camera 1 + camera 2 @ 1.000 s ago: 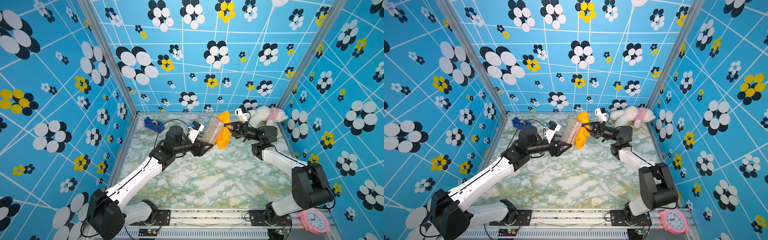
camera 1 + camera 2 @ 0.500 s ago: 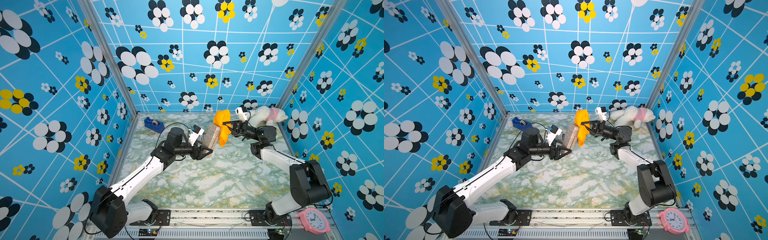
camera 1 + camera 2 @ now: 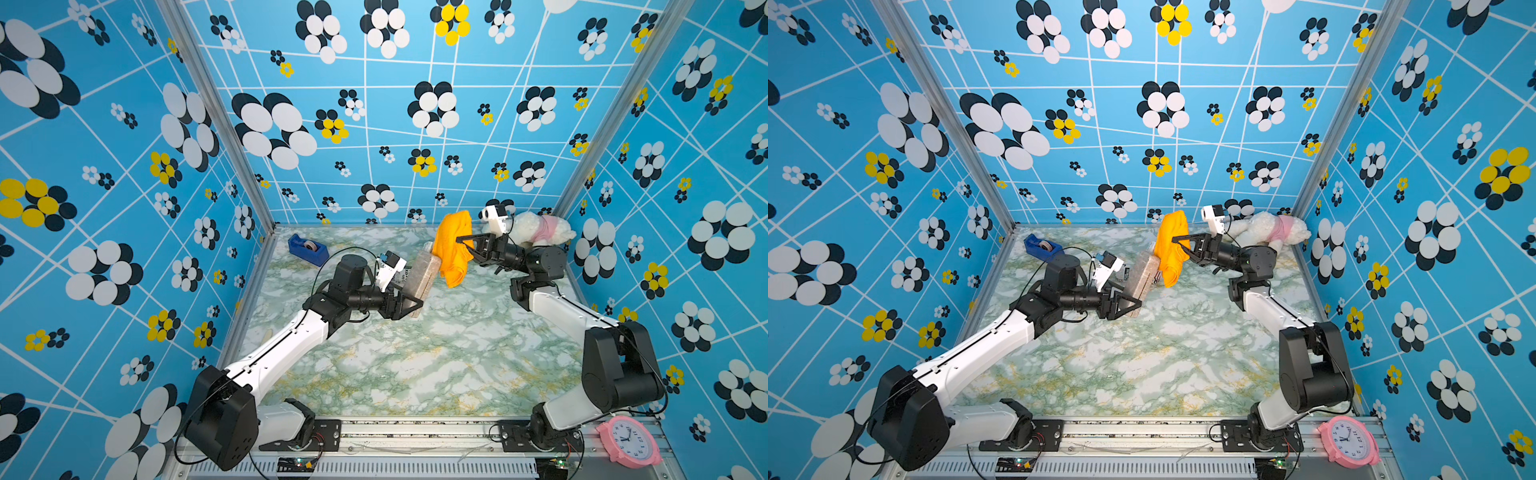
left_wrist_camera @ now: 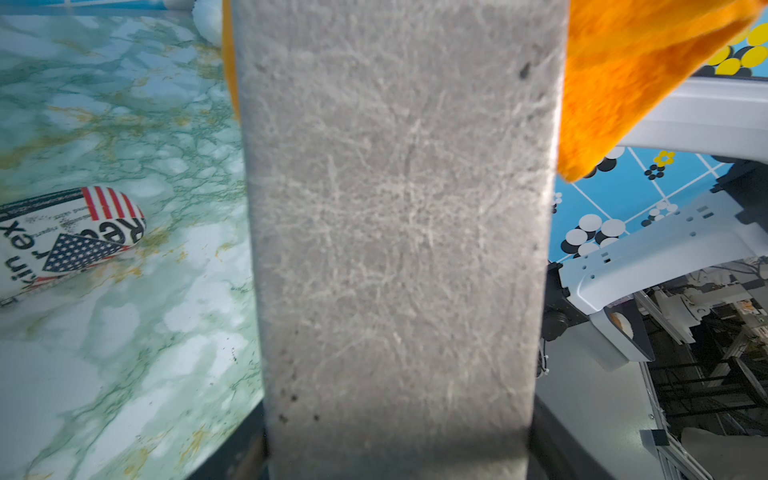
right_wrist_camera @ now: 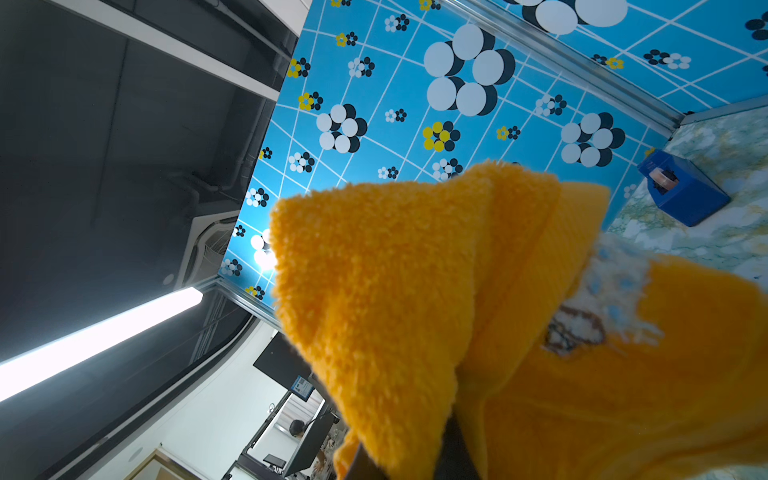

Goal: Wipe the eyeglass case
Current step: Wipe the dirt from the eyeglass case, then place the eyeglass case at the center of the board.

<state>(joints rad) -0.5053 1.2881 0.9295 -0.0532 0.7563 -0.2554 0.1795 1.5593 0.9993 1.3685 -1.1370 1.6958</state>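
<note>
The left hand (image 3: 412,306) pinches the eyeglass case (image 3: 422,274) by one end; the right hand (image 3: 464,246), pinching the orange cloth (image 3: 451,253), could lever it loose

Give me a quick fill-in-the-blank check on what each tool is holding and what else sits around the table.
1. The left tool is shut on the grey ____.
2. The right tool grips a cloth coloured ____.
3. The tape dispenser is coloured ____.
4. The clock by the front rail is ____.
Missing words: eyeglass case; orange; blue; pink.
</note>
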